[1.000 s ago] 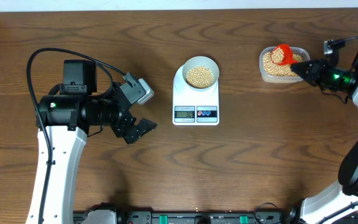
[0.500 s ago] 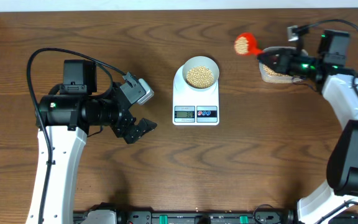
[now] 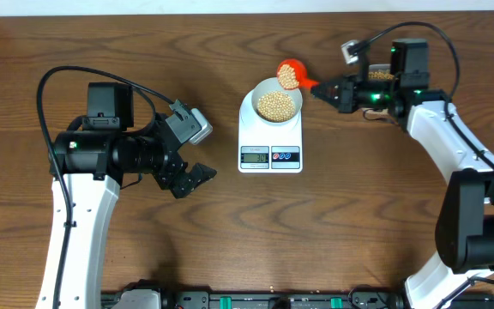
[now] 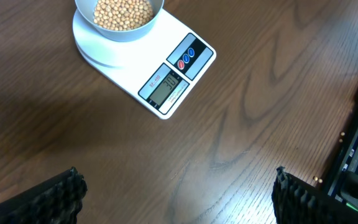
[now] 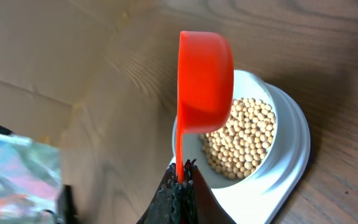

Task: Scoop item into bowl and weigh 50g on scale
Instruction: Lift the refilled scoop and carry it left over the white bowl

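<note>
Now, on the right: right tool (image 3: 322,88) clenched on the thin handle of a red scoop (image 3: 289,74), reaching in from the far right of the table (image 3: 384,215). Scoop loaded with beans (image 3: 288,77), hanging just above the far right rim of the bowl (image 3: 264,87). From the right wrist view, red cup (image 5: 205,81) in front of the bowl (image 5: 272,149); scoop's own load hidden at that angle.

Bowl: small, pale, round, holding a good heap of beans (image 3: 276,106). Sits on the far part of the scale (image 3: 270,129).

Scale: flat, white, roughly mid-table. Display (image 3: 254,155) and three round buttons (image 3: 285,155), one red and two blue, along the near edge. Digits too small to read.

Left tool (image 3: 194,178): released, jaws spread wide, nothing between them. Hovers over bare wood, well apart from the scale, off its near left corner. Black fingertips (image 4: 61,193) at the lower corners of the left wrist view, scale and bowl at the top.

Clear tub (image 3: 382,75) with more beans, mostly hidden behind the right arm.
</note>
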Robot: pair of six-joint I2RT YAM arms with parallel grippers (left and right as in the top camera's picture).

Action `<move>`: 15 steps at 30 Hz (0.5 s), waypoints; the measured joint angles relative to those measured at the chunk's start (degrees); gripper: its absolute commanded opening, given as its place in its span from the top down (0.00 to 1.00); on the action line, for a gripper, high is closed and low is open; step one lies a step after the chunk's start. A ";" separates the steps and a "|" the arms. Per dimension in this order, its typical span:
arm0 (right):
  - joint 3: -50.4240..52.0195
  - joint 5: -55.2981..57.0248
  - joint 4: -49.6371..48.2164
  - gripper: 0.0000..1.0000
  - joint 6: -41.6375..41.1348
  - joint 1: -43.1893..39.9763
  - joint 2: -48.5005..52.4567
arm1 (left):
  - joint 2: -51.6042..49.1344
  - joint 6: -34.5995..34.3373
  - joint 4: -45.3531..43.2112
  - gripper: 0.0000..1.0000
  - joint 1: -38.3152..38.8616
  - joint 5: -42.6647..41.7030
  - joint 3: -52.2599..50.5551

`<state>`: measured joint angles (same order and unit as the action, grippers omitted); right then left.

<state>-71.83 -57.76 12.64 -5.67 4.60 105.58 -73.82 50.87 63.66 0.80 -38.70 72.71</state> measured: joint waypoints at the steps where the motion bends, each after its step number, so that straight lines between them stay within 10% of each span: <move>1: 0.00 1.01 0.50 0.99 1.01 0.57 0.00 | 0.00 0.00 0.00 0.02 0.00 -0.02 0.00; 15: 0.00 12.87 2.89 0.99 15.06 5.07 0.00 | 0.00 0.00 0.00 0.02 0.00 0.00 0.02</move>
<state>-71.83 -44.88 15.53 9.39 9.67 105.58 -73.82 50.87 63.66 0.80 -38.70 72.73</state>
